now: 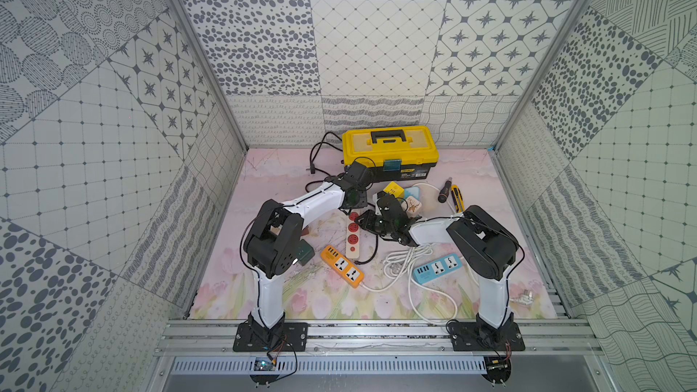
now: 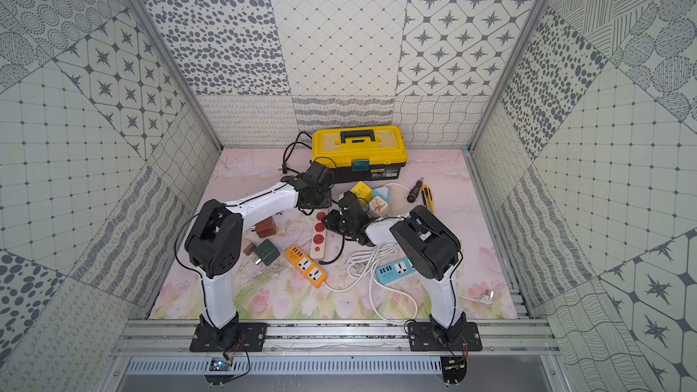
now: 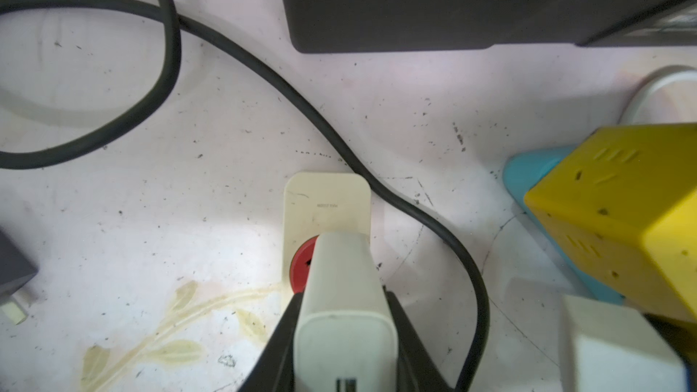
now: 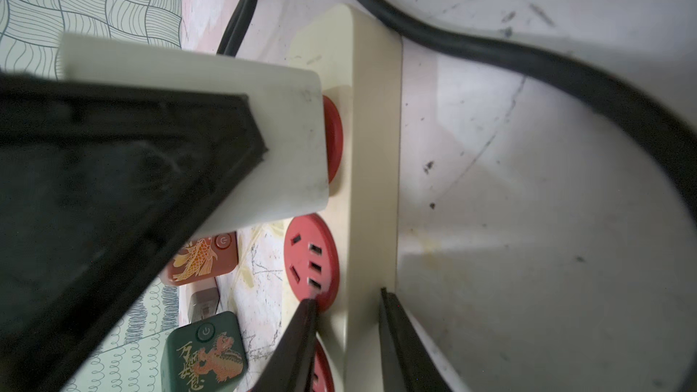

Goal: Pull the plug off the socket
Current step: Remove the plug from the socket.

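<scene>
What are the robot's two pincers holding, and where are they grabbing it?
The left pincer grips the white plug by its two sides. The right pincer clamps the cream power strip across its body, farther along from the plug.

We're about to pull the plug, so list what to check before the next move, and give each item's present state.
1. Left gripper closed on the white plug: ok, its fingers pinch two opposite sides.
2. Right gripper bracing the power strip: ok, shut across its body.
3. Plug out of the red socket: not ok, it sits against the socket; the prongs are hidden.
4. Black cord clear of the plug: ok, it runs beside the strip, not over the plug.
5. Both grips firm enough not to slip: cannot tell.
</scene>
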{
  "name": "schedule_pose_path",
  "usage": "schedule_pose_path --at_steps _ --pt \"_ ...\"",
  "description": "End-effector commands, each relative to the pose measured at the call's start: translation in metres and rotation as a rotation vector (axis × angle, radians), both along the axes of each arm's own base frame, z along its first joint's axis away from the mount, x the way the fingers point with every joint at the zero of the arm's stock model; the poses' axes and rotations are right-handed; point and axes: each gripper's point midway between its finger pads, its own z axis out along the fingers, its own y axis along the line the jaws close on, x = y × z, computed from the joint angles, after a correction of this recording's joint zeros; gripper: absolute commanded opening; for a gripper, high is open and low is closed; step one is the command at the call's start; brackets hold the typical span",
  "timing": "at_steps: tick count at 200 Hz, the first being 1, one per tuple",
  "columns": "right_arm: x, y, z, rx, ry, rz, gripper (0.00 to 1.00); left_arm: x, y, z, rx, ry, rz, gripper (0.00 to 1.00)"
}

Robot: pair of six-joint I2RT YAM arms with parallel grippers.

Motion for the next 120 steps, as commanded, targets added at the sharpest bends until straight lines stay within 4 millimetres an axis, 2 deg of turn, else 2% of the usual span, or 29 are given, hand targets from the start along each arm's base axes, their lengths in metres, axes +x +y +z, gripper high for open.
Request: schedule_pose_path --at_steps 1,30,54,68,89,120 --pt "-0.024 -0.053 -0.101 -0.285 0.194 -0.088 0.3 -0.019 -0.034 0.008 -0.116 0.204 -0.099 0.03" --pt "-0.024 -0.054 -0.104 -0.296 0.203 -0.09 0.3 -0.018 -0.043 0.028 -0.116 0.175 -0.139 0.03" --pt "-0.024 -0.055 -0.105 -0.299 0.211 -0.091 0.3 -0.036 -0.055 0.033 -0.193 0.207 -0.156 0.03" --pt "-0.023 -0.055 -0.105 -0.297 0.21 -0.092 0.3 -0.047 -0.052 0.029 -0.195 0.218 -0.15 0.03" --pt "-0.024 -0.053 -0.103 -0.285 0.2 -0.083 0.29 -0.053 -0.036 0.035 -0.132 0.151 -0.129 0.03" --pt "-0.017 -0.035 -0.081 -0.178 0.106 -0.008 0.32 -0.052 0.005 0.072 -0.086 -0.027 -0.038 0.03"
